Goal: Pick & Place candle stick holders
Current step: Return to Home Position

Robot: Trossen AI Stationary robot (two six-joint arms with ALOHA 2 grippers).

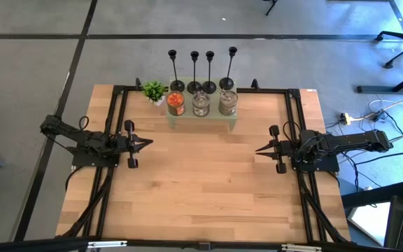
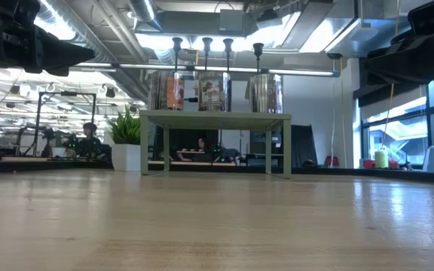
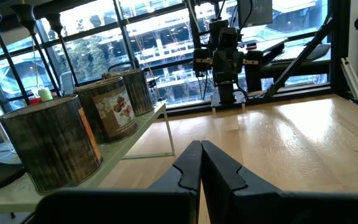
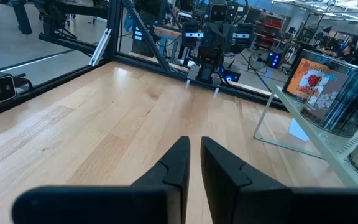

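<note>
The left fingers [image 1: 145, 142] are pressed together and hold nothing. They lie at the left middle of the high view, pointing inward across the counter [image 1: 201, 189]. The right fingers [image 1: 261, 149] mirror them at the right middle, all but together with only a sliver of wood showing between them, and also hold nothing. Both are well apart from everything else on the counter.

At the upper middle of the high view, a pale shelf [image 1: 201, 126] carries three jars [image 1: 201, 103] along its front. The four candlesticks [image 1: 194, 70] stand upright in a close row just behind the jars, apparently on the shelf's back edge. A small plant [image 1: 154, 91] sits just beside the shelf's left end.

With both arms parked, little is at risk unless one swings wide towards the shelf. Any further reach for a candlestick looks awkward. The jars stand between the fingers and the stems, so a low approach would likely bump a jar. The stems are thin and set close together, so fingers opened around one could clip its neighbour and topple it. A grip high on a stem might let the heavier disc base swing. The shelf stands on slim legs and could shift if nudged.
</note>
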